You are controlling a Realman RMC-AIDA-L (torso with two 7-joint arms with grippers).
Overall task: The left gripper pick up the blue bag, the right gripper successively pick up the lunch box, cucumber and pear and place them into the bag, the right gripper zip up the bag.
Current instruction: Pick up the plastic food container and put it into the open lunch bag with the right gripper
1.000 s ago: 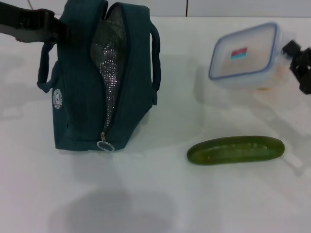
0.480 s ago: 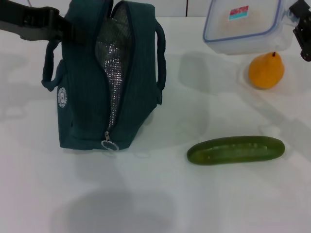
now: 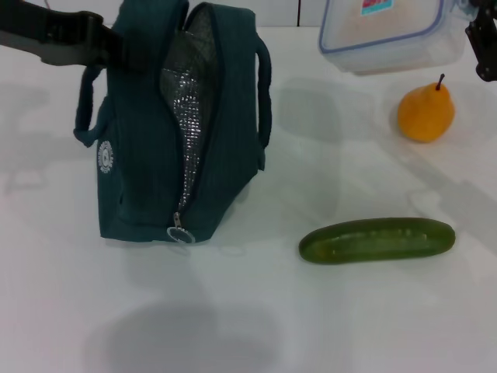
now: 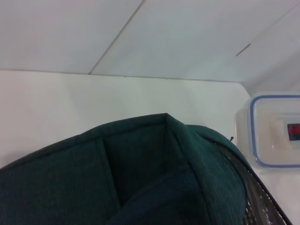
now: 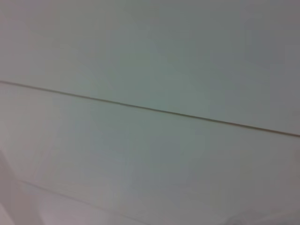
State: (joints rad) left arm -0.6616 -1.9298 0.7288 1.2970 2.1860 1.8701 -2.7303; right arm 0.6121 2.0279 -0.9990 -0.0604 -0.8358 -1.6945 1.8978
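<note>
White and glossy, the bench [image 3: 256, 311] carries soft shadows and reflections; behind it stand pale wall panels [image 4: 187, 37] with thin dark seams, and the right wrist view shows only such a panel with one seam across it.

The left hand [image 3: 93, 43] comes in at the bench's far left and is clamped on the upper rear of the blue bag [image 3: 147, 155], which stands upright with its zipper undone, the silver lining [image 3: 186, 101] showing through the gap and the zipper pull [image 3: 180, 233] hanging at the near bottom end. The bag reaches from that hand down toward the near side. In the left wrist view the bag's dark teal top fills the lower part, with the lunch box beyond it.

The right hand [image 3: 483, 39] sits at the far right edge, only partly in view, closed on the right end of the lunch box [image 3: 388, 35], which hangs in the air just to that hand's left, its lid facing the head camera. The pear [image 3: 425, 113] stands on the bench just below and nearer than the box, apart from it. The cucumber [image 3: 377, 239] lies well nearer than the right hand, to the right of the bag and clear of it.
</note>
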